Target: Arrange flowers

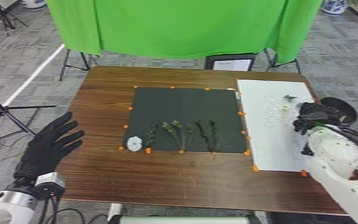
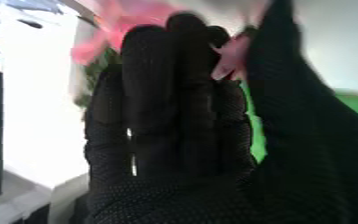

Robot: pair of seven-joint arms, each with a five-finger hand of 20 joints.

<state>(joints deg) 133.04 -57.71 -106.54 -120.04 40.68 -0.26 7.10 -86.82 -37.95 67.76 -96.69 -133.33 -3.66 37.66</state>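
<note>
And here are the pink flowers (image 2: pixel 131 22), right by the fingertips of the right hand (image 1: pixel 314 119), with a pink petal (image 2: pixel 232 57) showing between thumb and fingers. That hand is closing, fingers curled, at the white board's (image 1: pixel 273 145) right side, near a dark round container (image 1: pixel 346 106). Green stems (image 1: pixel 181 132) lie on the black mat (image 1: pixel 189 107), well apart from it. Over at the tabletop's (image 1: pixel 104 170) left edge, the left hand (image 1: pixel 44 149) is open, fingers spread.

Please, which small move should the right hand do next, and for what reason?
Perhaps the right hand should close gently on the pink flower: it shows right beside the thumb, and I cannot tell whether it is already secured.
</note>
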